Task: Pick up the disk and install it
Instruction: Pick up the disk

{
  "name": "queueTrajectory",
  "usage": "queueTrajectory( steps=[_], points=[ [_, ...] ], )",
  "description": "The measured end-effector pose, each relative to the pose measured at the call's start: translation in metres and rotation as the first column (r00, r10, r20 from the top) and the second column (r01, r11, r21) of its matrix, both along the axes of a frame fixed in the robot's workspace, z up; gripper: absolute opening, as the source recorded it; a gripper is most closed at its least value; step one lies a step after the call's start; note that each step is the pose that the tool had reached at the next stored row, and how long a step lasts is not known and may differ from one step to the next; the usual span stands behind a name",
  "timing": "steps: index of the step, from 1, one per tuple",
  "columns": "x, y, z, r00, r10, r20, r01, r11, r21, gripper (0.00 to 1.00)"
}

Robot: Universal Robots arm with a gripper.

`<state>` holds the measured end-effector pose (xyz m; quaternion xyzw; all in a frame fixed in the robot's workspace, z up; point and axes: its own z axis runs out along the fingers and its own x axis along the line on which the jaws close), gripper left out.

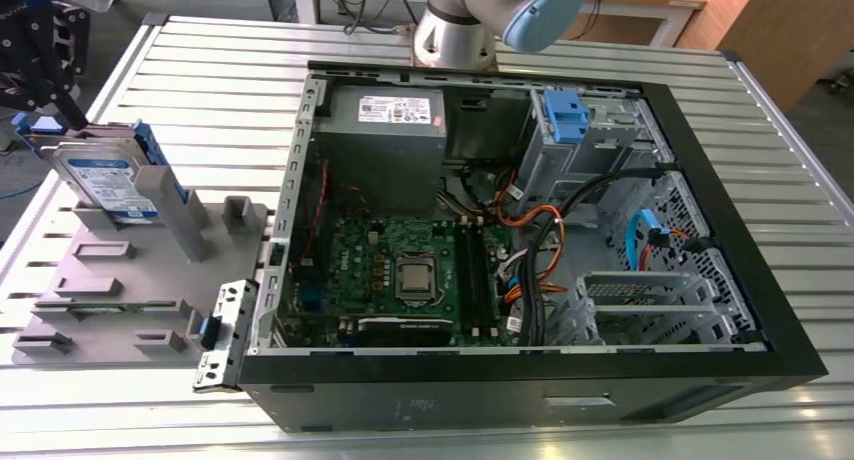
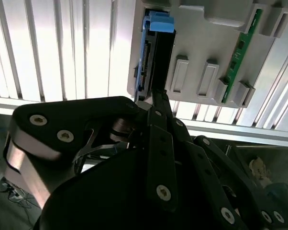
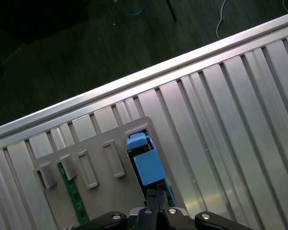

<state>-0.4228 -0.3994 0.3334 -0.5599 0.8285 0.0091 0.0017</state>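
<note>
Currently gripper fingers pinched together, no gap seen; tips just at top edge of disk. Disk stands on edge in grey fixture, exterior view's left, directly below gripper, thin side toward fingers, well apart from open computer case.

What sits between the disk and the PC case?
In the exterior view, the grey holder and its upright blocks. The disk stands in that holder, whose edge reaches almost to the case.
</note>
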Motion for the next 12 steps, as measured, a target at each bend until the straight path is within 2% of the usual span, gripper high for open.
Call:
queueTrajectory(
  steps=[8,10,12],
  points=[
    [0.0000,0.0000,0.0003,0.9982,0.060,0.0002,-0.060,0.9982,0.0030,0.11],
    [0.0000,0.0000,0.0004,0.9967,0.081,0.0000,-0.081,0.9967,0.0030,0.11],
    [0.0000,0.0000,0.0004,0.9937,0.112,0.0000,-0.112,0.9937,0.0030,0.11]
  ],
)
